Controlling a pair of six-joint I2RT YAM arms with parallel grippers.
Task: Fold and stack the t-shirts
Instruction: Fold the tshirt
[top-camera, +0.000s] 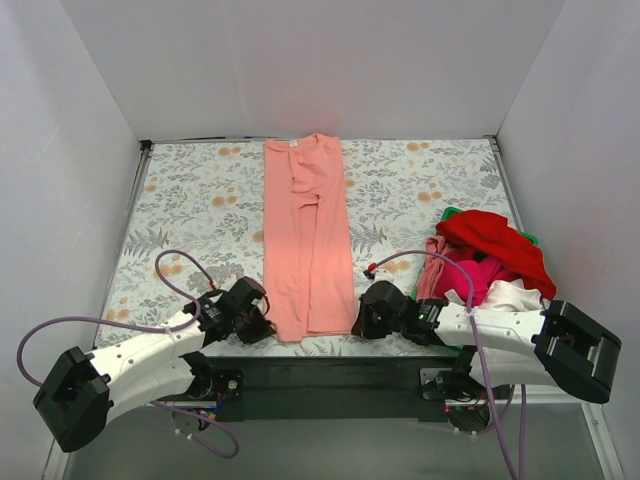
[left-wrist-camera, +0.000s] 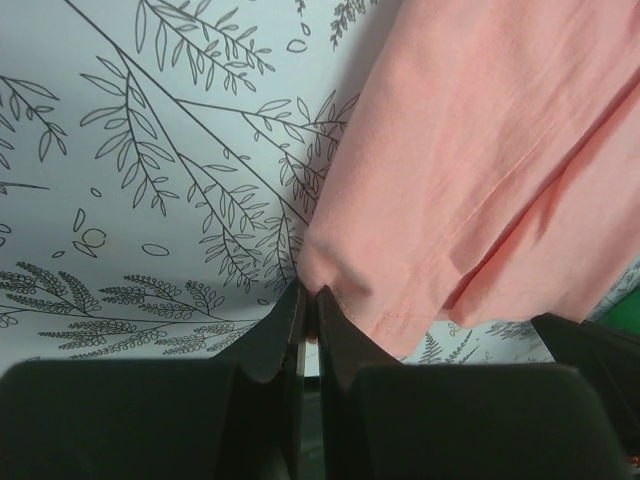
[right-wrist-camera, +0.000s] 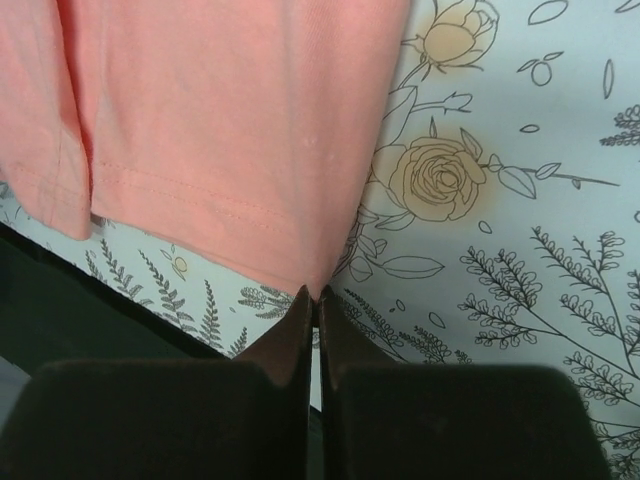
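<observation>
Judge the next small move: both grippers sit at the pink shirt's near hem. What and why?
Probably lift both corners together and carry them toward the collar end. The left gripper and right gripper are each shut on a near hem corner of the salmon-pink t-shirt, which already lies folded into a long narrow strip, so halving it crosswise seems next.

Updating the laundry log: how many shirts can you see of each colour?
salmon-pink shirt: 1
red shirt: 1
magenta shirt: 1
white shirt: 1
dusty-pink shirt: 1
Total: 5 visible; more may be hidden underneath.
</observation>
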